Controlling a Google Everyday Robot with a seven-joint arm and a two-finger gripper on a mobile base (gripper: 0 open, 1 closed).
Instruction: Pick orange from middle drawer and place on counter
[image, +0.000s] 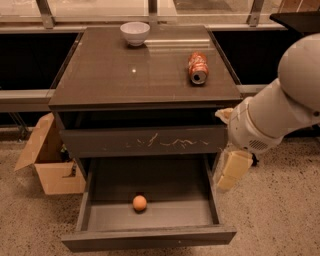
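The orange (139, 202) lies on the floor of the pulled-out middle drawer (150, 239), near its front and a little left of centre. The drawer above it, with pale scratches on its front (145, 142), is shut. The counter (145, 70) is the cabinet's glossy dark top. My gripper (230, 172), pale yellow, hangs from the white arm (280, 112) at the cabinet's right side. It is level with the open drawer's right wall, above and to the right of the orange, and holds nothing.
A white bowl (135, 33) stands at the counter's back edge. An orange-red soda can (198, 68) lies on its side at the counter's right. An open cardboard box (47, 160) sits on the speckled floor left of the cabinet.
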